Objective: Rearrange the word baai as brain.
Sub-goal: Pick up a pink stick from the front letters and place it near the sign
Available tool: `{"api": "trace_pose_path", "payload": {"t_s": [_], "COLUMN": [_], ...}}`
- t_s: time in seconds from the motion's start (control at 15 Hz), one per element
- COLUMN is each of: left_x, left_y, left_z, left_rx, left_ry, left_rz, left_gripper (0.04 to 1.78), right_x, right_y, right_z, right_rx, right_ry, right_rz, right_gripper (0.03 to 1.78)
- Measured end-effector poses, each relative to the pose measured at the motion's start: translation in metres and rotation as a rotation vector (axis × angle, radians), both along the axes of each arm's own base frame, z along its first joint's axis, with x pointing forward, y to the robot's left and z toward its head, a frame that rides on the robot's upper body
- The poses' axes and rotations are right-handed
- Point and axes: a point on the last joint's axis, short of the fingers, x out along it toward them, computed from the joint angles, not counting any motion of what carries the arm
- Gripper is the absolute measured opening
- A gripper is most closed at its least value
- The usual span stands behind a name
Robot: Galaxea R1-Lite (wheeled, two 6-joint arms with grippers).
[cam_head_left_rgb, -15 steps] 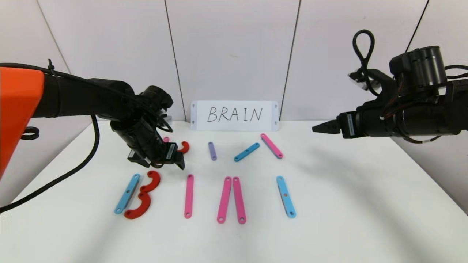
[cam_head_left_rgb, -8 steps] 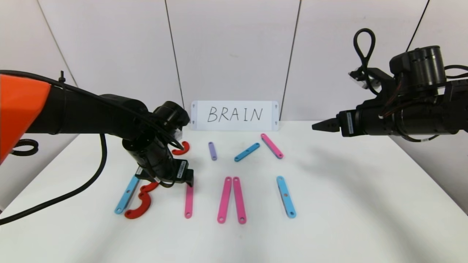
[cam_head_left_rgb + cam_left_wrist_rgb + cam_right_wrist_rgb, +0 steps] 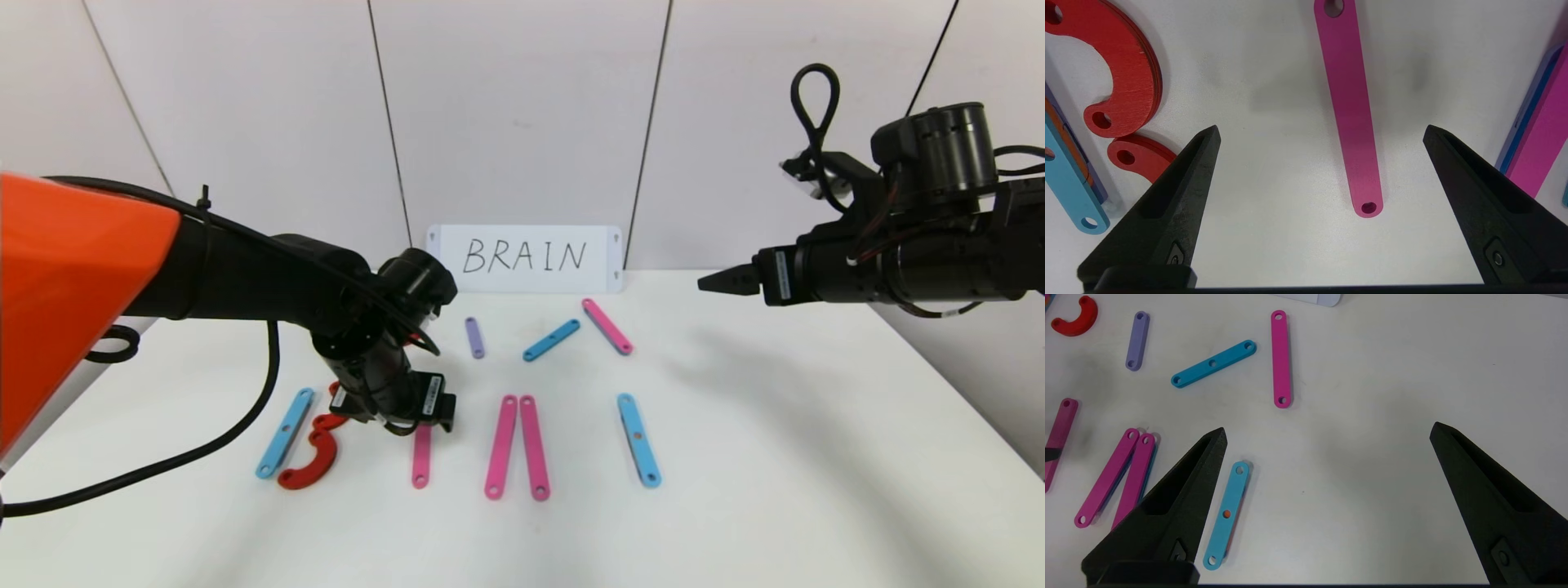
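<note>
The word lies in the front row of the table: a light-blue strip (image 3: 284, 433) with red curves (image 3: 314, 461) beside it, a single pink strip (image 3: 421, 459), two pink strips (image 3: 514, 445) joined at their far ends, and a light-blue strip (image 3: 638, 439). My left gripper (image 3: 393, 418) hangs low over the single pink strip's far end, open. In the left wrist view that pink strip (image 3: 1349, 114) ends between the fingers of the left gripper (image 3: 1321, 131), untouched. My right gripper (image 3: 712, 283) hovers high at the right, open and empty (image 3: 1328, 428).
Behind the word lie a short purple strip (image 3: 474, 337), a light-blue strip (image 3: 551, 340) and a pink strip (image 3: 606, 326). A loose red curve (image 3: 1075, 316) lies to the left of the purple strip; my left arm hides it in the head view. A white card (image 3: 524, 258) reading BRAIN leans on the wall.
My left gripper has come forward and to the right, from beside the loose red curve down to the far end of the single pink strip. The right arm has stayed still.
</note>
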Motion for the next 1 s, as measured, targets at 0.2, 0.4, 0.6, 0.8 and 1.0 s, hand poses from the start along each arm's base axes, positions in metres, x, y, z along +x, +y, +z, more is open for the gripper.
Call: {"api": "trace_pose_path", "payload": {"t_s": [0.2,0.4,0.6,0.8,1.0], "left_x": [0.0,0.002,0.004,0.01,0.01], "left_y": [-0.004,-0.005,-0.007,-0.01,-0.01], "left_z": [-0.004,-0.008,-0.013,-0.021,-0.024], "left_rx": [0.005,0.002,0.006,0.006,0.01], "left_ry": [0.009,0.014,0.023,0.017,0.026], "left_rz": [-0.008,0.004,0.004,0.006,0.005], "left_gripper": [1.66,1.36,0.82,0.36,0.28], "right_x": [0.0,0.0,-0.001,-0.001,-0.002], "right_y": [0.0,0.0,0.0,0.0,0.0], "right_z": [0.0,0.0,-0.001,0.0,-0.001], "right_rx": [0.0,0.0,0.0,0.0,-0.002], "right_ry": [0.0,0.001,0.002,0.002,0.003], "right_rz": [0.0,0.002,0.001,0.005,0.006], "right_gripper": [1.74,1.74,1.74,1.74,1.74]}}
